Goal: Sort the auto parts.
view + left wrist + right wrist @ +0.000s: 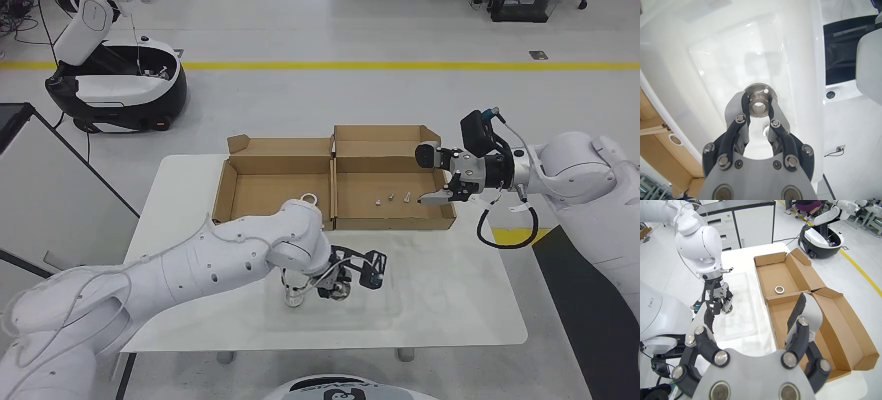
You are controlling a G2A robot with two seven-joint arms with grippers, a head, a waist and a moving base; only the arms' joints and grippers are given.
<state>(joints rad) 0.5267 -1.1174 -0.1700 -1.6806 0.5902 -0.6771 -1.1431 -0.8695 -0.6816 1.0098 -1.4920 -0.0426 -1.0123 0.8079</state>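
Smooth metal bushing (755, 94), glossy clear plastic tray (725, 62), matt cardboard boxes (270, 195), glossy white table (460, 290)

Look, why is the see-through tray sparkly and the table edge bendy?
Left wrist view: lights glint off the clear tray, a grey shadow lies on it past the metal part, and the lens bends the table edge. Top view: table edges look straighter.

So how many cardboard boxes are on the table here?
2, side by side along the table's far edge: one box holds a metal ring; the other box, under the right gripper, holds small parts. None seem hidden.
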